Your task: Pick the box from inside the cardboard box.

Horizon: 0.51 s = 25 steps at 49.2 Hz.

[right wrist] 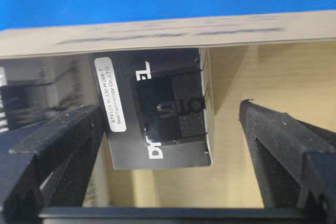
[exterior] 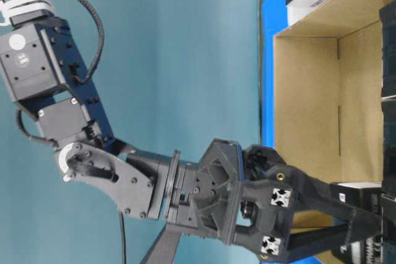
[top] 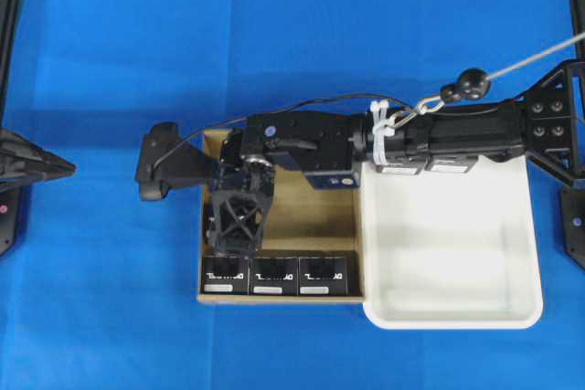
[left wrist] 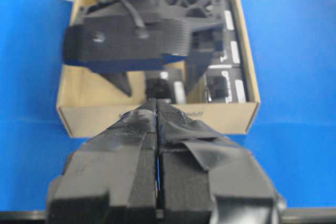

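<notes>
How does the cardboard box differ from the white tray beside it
The cardboard box is brown with square corners; the white tray has rounded ones. The cardboard box holds black cartons; the white tray holds two. The right tool is inside the cardboard box, not the tray. Both are open-topped and sit side by side.

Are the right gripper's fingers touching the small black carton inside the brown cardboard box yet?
Apart. In the right wrist view the open right gripper straddles the black carton, with bare cardboard box floor visible before the right-hand finger.

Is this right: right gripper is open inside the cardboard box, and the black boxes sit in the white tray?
Not quite. The overhead view shows the black boxes lined up in the cardboard box; only two are seen in the white tray. The right gripper is indeed open inside the cardboard box.
</notes>
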Tool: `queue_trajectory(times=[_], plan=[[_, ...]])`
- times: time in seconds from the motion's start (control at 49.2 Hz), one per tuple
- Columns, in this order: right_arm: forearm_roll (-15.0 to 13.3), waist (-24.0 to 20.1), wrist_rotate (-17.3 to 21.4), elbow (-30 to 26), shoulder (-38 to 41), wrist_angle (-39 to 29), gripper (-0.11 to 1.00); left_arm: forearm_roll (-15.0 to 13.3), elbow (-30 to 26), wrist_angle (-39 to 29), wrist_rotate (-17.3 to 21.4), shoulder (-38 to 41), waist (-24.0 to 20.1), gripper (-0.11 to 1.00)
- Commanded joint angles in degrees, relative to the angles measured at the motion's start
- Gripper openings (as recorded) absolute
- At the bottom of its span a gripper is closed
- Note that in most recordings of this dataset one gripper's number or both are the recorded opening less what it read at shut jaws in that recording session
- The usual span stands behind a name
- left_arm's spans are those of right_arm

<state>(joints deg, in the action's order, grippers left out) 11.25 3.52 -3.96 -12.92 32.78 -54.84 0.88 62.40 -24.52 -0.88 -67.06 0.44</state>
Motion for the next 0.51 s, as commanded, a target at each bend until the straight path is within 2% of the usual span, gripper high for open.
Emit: queue_trajectory(times=[0.0,0.284,0.488], plan=[[0.18,0.7,0.0,0.09,-0.26,0.97,0.99,0.09,-1.67,0.26,-0.09,0.53,0.0,-0.07],[0.0,3.08,-0.35,0.09,-0.26,1.93,0.99,0.09,-1.67,0.26,-0.09,0.44,0.0,-0.07],[0.09,3.16,-0.97,0.09,-0.35,1.67,0.99,0.09,-1.67,0.26,-0.09,0.44,0.0,-0.07]])
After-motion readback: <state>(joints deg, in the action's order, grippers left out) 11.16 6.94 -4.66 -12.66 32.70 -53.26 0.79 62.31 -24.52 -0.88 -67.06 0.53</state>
